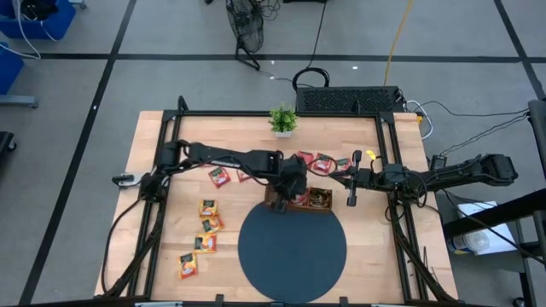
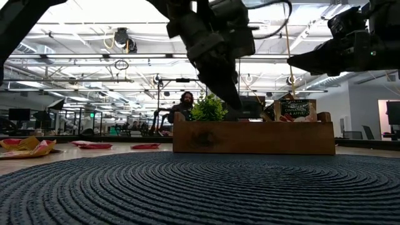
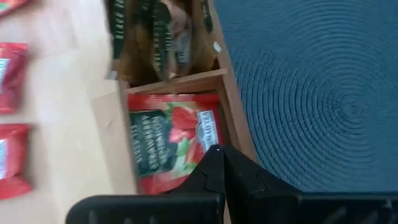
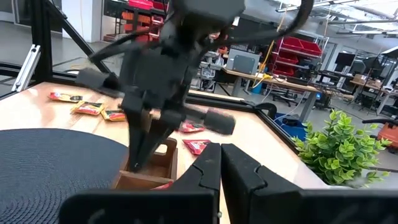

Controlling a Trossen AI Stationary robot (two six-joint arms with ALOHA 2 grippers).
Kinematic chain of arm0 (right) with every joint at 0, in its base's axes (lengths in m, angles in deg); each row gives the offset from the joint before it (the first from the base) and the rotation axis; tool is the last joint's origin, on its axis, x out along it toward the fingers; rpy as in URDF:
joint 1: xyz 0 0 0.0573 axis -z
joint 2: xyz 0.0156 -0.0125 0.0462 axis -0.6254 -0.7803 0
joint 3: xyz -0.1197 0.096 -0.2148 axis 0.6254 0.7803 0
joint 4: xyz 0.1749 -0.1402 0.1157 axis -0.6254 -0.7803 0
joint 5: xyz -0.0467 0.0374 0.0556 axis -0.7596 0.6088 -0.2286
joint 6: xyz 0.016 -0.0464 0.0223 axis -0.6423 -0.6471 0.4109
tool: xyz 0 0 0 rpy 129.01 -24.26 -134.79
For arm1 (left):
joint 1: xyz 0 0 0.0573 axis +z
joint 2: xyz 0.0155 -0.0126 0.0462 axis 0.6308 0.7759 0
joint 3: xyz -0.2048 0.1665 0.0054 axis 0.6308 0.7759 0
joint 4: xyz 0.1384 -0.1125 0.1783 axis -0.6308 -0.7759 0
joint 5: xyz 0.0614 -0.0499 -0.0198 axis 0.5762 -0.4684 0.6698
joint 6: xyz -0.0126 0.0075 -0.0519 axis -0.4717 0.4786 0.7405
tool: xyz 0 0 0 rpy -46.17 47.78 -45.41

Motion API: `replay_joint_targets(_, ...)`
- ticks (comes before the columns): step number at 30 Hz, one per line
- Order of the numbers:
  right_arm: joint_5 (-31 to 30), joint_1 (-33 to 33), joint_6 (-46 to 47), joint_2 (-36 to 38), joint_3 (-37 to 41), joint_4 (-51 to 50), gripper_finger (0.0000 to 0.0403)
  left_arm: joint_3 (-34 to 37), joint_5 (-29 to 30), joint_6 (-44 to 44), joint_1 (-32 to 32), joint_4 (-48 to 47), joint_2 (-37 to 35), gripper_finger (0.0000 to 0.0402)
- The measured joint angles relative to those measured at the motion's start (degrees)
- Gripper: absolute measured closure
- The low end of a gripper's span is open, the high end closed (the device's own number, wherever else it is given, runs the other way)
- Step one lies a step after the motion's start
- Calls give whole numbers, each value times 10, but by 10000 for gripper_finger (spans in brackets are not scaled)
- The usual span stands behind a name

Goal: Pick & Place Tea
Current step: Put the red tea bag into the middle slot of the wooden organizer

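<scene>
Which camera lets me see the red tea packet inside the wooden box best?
The left wrist view: the red sachet lies flat in the tray, label showing, under the shut left gripper. The high view has the arm covering part of it; the low view has the tray wall hiding it, and the right wrist view shows only a bit of red.

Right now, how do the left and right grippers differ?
The left gripper reaches down above the middle compartment of the brown wooden three-compartment tray, over a red tea sachet lying there; the right gripper hangs clear of the tray, beside one end. The left points steeply downward; the right lies closer to level. Both have their fingers shut, and neither visibly grips a sachet.
</scene>
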Motion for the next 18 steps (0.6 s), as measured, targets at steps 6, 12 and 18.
replay_joint_targets(6,0,0,0,0,0,1,403,-5,-8,11,0,-14,19,401)
replay_joint_targets(12,0,0,0,1,0,2,403,-62,24,11,-2,-61,36,401)
replay_joint_targets(18,0,0,0,1,0,4,403,-86,30,15,-6,-82,53,401)
